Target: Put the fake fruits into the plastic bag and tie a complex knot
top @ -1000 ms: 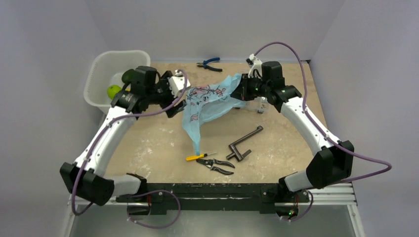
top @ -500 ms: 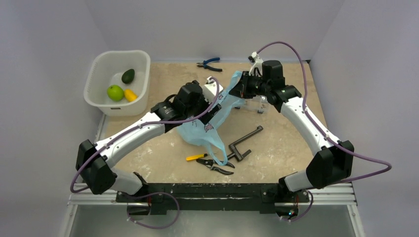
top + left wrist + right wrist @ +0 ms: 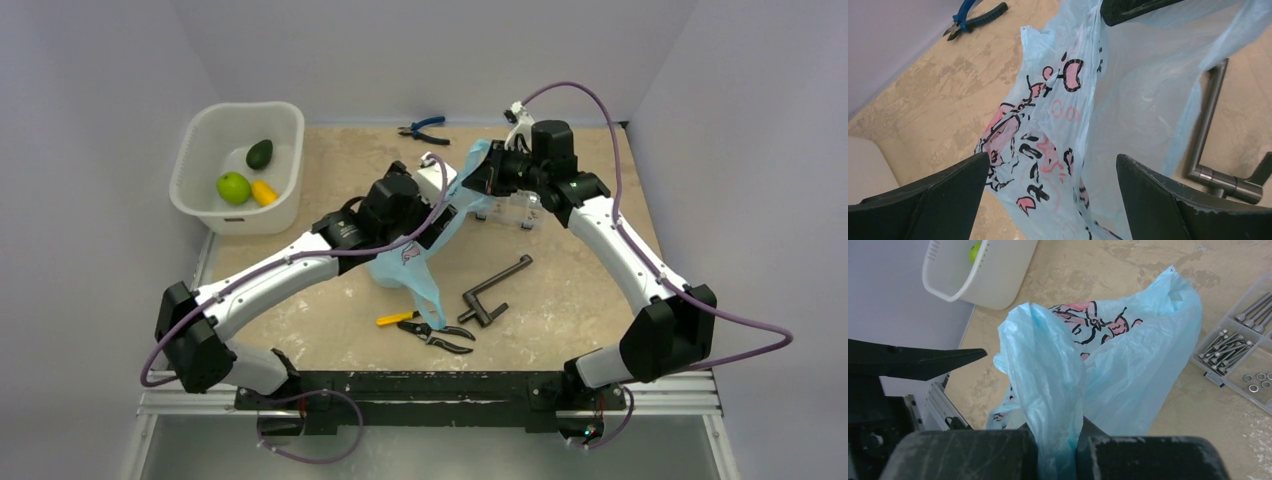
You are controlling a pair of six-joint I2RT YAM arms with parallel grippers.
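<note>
1. The white tub (image 3: 190,150) stood at the far left corner of the table (image 3: 320,290), and all three fake fruits lay in it: the bright green round fruit (image 3: 233,187), the dark green oval fruit (image 3: 259,154) behind it, and the yellow fruit (image 3: 264,192) just beside the round one
2. The plastic bag (image 3: 410,265) was well apart from the tub, near the middle of the table. It was lifted at its top and hung down slack, with its lower end near the tabletop
3. The right gripper (image 3: 1058,450) was closed tight on a bunched strip of the bag's light-blue film and held the bag up by it
4. The left gripper (image 3: 1050,165) stood spread wide and gripped nothing. In its wrist view the pink-and-black printed side of the bag showed between the two fingers; whether they touched the film could not be told
5. The clear compartment box (image 3: 1243,355) sat under the right arm, just beside the bag. Its sections held long screws and small washers
6. Loose on the table lay blue-handled pliers (image 3: 422,129) at the far edge, a dark metal handle (image 3: 495,290) near the bag's lower end, and a yellow screwdriver (image 3: 400,318) beside black pliers (image 3: 440,335)
</note>
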